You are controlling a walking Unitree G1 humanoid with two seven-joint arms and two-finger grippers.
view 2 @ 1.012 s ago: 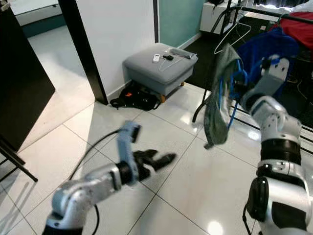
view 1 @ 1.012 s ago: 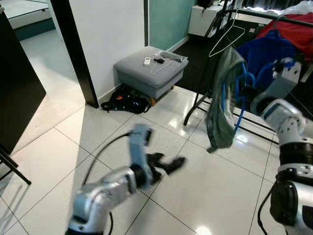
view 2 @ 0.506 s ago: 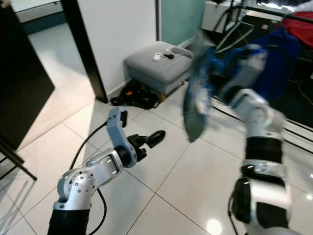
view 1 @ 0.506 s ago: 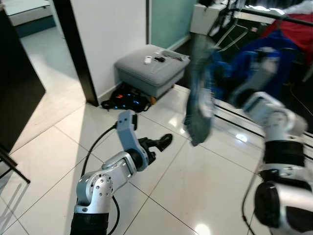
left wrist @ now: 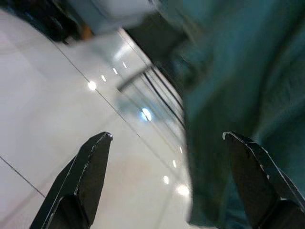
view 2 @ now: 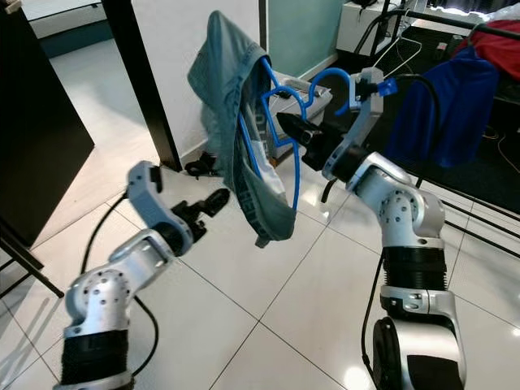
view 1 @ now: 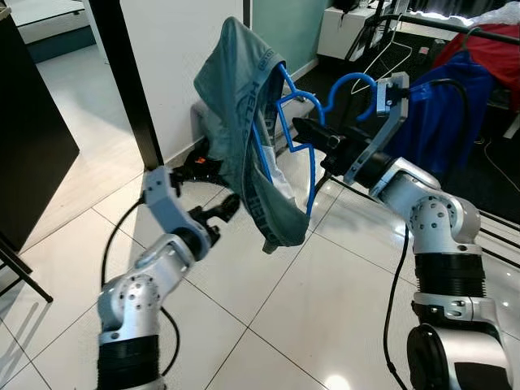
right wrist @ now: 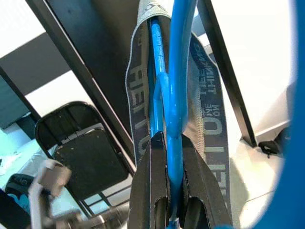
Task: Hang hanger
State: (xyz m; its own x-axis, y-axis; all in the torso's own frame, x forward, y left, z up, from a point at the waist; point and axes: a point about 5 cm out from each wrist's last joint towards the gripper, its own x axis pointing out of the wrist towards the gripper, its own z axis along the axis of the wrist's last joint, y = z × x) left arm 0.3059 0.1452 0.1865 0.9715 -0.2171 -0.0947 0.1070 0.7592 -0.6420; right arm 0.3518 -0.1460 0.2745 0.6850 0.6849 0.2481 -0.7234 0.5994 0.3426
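You're mid-carry: right gripper (view 1: pixel 313 134) clamped on the blue hanger (view 1: pixel 296 138), left gripper (view 1: pixel 218 213) spread apart; next, bring the left gripper to the garment.

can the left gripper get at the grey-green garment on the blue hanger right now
Probably yes. The left gripper is open and sits just beside the hanging garment, with nothing between them. The right gripper holds the blue hanger up in front of it.

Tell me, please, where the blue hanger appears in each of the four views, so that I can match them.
Left eye view: blue hanger at upper centre, held by the right tool.
Right eye view: upper centre, carrying the teal garment.
Left wrist view: the hanger cannot be made out; the garment is beside one finger.
Right wrist view: its blue bar runs up from the fingers.
Shared landmark: the teal garment.
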